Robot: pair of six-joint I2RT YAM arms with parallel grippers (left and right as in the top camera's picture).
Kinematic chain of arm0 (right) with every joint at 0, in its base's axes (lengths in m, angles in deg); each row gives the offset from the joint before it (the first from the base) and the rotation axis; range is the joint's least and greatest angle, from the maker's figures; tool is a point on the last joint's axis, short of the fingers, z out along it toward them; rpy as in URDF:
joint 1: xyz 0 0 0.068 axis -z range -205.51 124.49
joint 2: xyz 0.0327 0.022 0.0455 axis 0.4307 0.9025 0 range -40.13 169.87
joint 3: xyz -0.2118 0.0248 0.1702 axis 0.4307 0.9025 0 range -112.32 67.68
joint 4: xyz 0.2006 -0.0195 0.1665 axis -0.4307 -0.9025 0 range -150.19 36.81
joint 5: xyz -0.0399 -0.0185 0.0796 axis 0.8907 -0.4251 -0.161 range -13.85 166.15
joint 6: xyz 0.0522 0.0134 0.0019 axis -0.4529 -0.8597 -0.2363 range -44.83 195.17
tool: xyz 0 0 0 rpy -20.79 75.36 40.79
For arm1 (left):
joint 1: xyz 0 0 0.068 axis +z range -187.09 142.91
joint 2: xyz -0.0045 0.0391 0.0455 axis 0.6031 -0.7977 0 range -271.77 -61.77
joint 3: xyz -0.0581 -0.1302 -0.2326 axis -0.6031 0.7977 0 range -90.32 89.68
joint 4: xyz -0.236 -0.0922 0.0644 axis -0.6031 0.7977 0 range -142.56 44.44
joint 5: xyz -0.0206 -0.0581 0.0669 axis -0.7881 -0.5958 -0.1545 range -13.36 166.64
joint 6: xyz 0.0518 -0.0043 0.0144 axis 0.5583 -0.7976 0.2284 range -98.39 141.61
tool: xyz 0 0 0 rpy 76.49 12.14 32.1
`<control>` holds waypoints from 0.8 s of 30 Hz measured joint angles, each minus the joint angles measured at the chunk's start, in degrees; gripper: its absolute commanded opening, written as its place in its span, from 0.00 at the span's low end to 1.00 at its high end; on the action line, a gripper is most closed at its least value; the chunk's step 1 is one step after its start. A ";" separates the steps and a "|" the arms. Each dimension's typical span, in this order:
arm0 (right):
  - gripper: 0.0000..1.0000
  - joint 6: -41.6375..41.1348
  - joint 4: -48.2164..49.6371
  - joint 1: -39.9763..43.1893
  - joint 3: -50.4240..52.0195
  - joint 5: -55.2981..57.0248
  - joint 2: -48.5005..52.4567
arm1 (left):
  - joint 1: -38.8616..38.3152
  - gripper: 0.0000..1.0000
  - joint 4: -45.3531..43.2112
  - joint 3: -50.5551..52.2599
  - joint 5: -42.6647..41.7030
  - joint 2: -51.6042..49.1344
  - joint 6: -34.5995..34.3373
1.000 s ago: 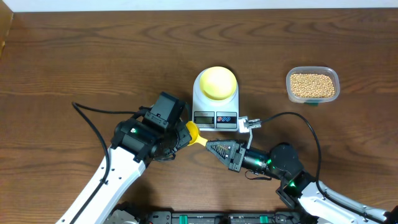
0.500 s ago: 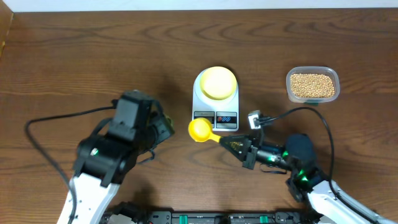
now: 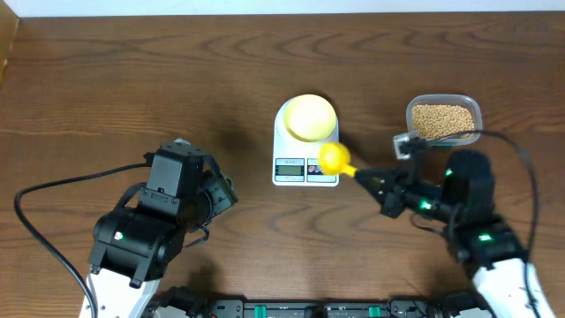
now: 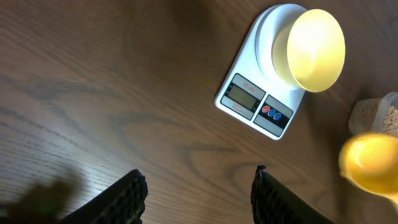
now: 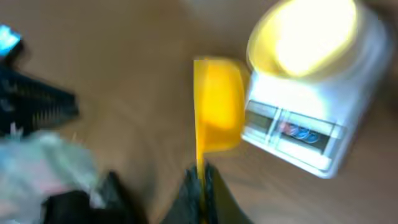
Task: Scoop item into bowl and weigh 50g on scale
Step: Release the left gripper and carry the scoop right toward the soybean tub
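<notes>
The white scale (image 3: pixel 305 166) stands mid-table with the pale yellow bowl (image 3: pixel 309 117) on its platform; both also show in the left wrist view, scale (image 4: pixel 255 106) and bowl (image 4: pixel 314 48). The bowl looks empty. The tan beans (image 3: pixel 443 120) fill a clear tub (image 3: pixel 444 103) at the right. My right gripper (image 3: pixel 371 181) is shut on the handle of a bright yellow scoop (image 3: pixel 334 157), whose cup hovers at the scale's right front corner; the scoop (image 5: pixel 214 106) also shows blurred in the right wrist view. My left gripper (image 4: pixel 198 193) is open and empty, left of the scale.
The table's far edge runs along the top of the overhead view. A black cable (image 3: pixel 62 190) loops left of the left arm. Bare wood lies between the scale and the tub.
The right arm has carried the yellow scoop from the scale's left front to its right front corner. The left arm has drawn back to the left, away from the scoop.
</notes>
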 measured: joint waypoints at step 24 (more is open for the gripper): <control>0.01 15.02 -32.83 1.40 -21.29 26.01 -16.76 | -2.51 0.07 -12.85 -0.04 -3.72 -12.48 -0.48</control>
